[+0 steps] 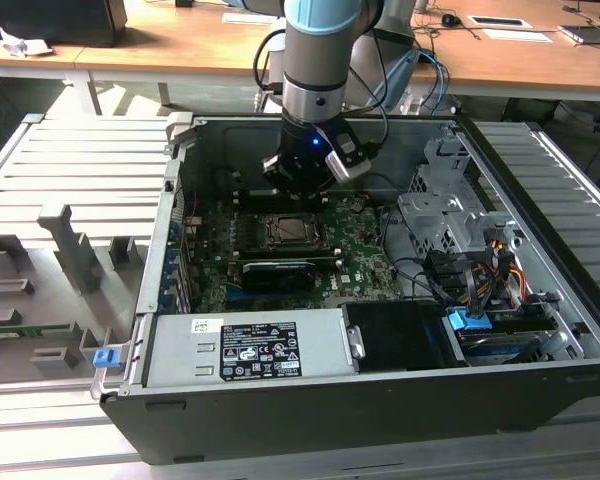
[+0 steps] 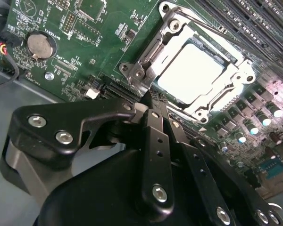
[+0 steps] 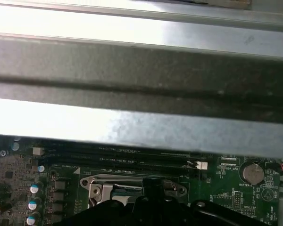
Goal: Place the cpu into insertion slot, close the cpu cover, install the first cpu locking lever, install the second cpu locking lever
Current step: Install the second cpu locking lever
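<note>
The cpu (image 2: 191, 70), a pale square chip, lies flat in its socket on the green motherboard (image 2: 85, 42). The silvery cpu cover (image 2: 148, 59) lies down around it, and the chip shows through its window. My gripper (image 2: 148, 99) is shut with nothing between the fingers (image 2: 155, 141). Its tip is at the socket's corner, by the cover's hinge end. In the exterior view the gripper (image 1: 298, 190) hangs just behind the socket and cpu (image 1: 288, 232) inside the open computer case. The first wrist view shows the cover's edge (image 3: 99, 188) beyond the gripper (image 3: 153, 188).
A long black card (image 1: 278, 272) lies in front of the socket, and the power supply (image 1: 250, 350) stands nearer the camera. A drive cage (image 1: 450, 215) and loose cables (image 1: 480, 270) fill the exterior view's right. Memory slots (image 3: 122, 157), a coin battery (image 2: 40, 44) and the case wall (image 3: 141, 70) are close.
</note>
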Robot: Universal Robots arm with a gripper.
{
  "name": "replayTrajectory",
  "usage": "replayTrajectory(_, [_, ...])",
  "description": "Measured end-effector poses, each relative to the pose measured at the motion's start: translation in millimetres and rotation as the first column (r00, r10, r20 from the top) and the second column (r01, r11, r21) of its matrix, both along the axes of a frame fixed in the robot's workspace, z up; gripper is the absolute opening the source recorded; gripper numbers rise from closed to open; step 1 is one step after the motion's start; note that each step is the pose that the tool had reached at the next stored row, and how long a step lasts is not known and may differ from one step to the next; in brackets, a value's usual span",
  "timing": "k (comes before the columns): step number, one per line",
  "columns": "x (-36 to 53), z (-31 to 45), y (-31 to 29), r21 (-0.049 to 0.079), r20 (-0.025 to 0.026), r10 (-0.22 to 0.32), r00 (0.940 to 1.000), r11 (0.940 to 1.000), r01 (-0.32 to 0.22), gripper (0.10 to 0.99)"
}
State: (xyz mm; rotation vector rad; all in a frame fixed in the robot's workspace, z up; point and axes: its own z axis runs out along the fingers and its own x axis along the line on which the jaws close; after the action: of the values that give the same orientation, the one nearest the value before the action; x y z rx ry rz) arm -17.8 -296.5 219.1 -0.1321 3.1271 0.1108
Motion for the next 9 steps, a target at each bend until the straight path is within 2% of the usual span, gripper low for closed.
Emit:
replayTrajectory(3, [0.0, 0.0, -3.4, -0.001, -0.0001, 0.000, 1.0000, 1.0000, 0.000, 0.106])
replayTrajectory(9, [0.0, -0.3, -17.8, 0.000, -0.0001, 0.000, 1.0000, 1.0000, 0.000, 0.106])
